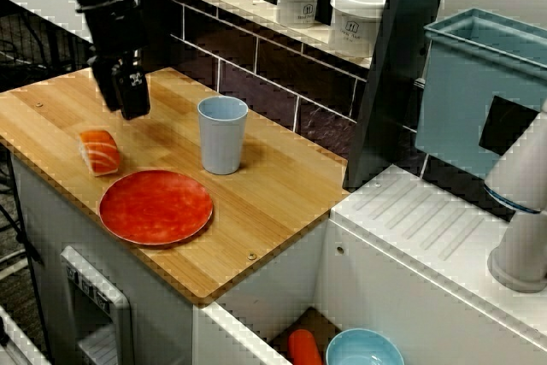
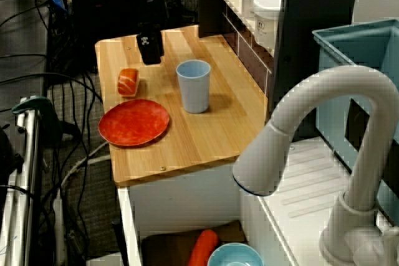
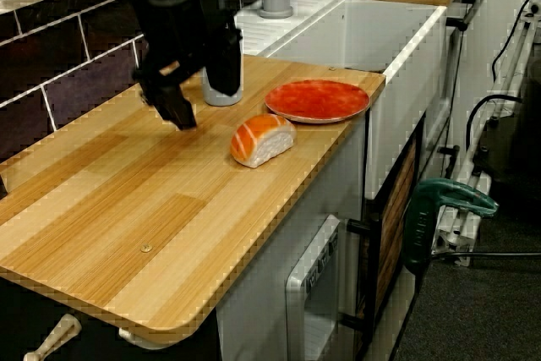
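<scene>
Fingers (image 3: 174,107) hang low over the worktop (image 1: 282,185), apart and empty, just beyond the salmon sushi piece (image 1: 100,151), which rests rice-down on bare wood by its own weight, just beside the far-left rim of the red plate (image 1: 155,207), blue cup (image 1: 222,134) standing upright further right.

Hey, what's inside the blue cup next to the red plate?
Nothing rises above the rim of the blue cup; only its upper inner wall shows. Its own wall hides the bottom in every view.
</scene>
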`<state>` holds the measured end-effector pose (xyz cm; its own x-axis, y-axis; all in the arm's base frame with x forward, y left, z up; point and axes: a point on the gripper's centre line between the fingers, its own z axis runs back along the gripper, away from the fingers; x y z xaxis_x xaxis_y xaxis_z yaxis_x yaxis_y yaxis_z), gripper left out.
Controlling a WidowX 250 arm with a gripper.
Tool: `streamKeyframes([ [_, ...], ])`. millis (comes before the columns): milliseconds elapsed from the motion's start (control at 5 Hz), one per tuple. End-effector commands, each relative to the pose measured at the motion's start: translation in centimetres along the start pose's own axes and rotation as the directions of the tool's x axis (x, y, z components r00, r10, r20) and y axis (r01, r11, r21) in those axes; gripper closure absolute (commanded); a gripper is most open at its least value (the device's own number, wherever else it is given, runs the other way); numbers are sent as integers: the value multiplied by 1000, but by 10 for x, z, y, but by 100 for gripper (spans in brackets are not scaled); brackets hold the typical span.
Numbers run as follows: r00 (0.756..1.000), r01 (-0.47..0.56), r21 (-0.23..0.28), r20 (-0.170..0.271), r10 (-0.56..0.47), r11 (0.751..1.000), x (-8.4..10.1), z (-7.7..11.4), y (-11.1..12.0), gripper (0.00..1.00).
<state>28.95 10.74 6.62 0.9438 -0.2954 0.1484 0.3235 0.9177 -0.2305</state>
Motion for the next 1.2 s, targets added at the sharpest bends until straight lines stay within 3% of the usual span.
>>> streamKeyframes([
  [0,968,244,-29,-58,-246,969,12,13,10,0],
  [200,955,287,-41,-67,-289,957,11,11,11,0],
  [1000,952,299,-45,-58,-301,953,7,14,10,0],
])
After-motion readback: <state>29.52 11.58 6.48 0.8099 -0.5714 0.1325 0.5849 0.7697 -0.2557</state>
